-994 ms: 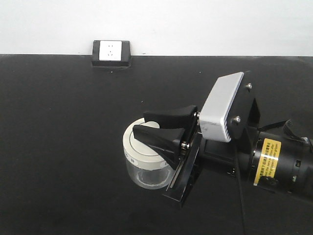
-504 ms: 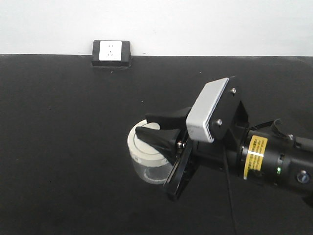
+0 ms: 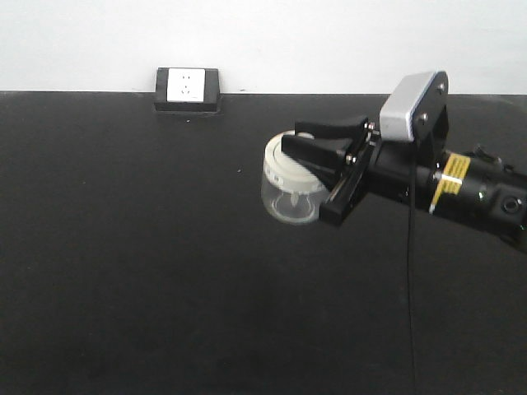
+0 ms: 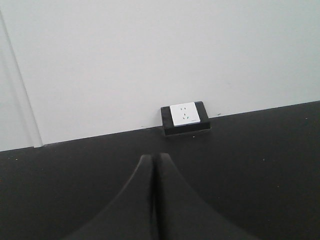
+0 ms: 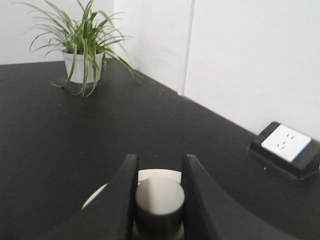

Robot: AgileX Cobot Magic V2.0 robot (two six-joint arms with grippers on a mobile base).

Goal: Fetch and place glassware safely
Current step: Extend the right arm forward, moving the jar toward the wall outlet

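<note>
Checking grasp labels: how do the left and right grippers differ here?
The left gripper has its jaws pressed together on nothing; the right gripper has them clamped on the lid knob of the glass jar. The left gripper is outside the front view; the right gripper reaches in from that view's right side. Both have black jaws.

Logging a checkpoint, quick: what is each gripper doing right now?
Left gripper: shut, holding nothing.
Right gripper: shut on the knob of the cream-white lid of the small squat clear glass jar.
</note>
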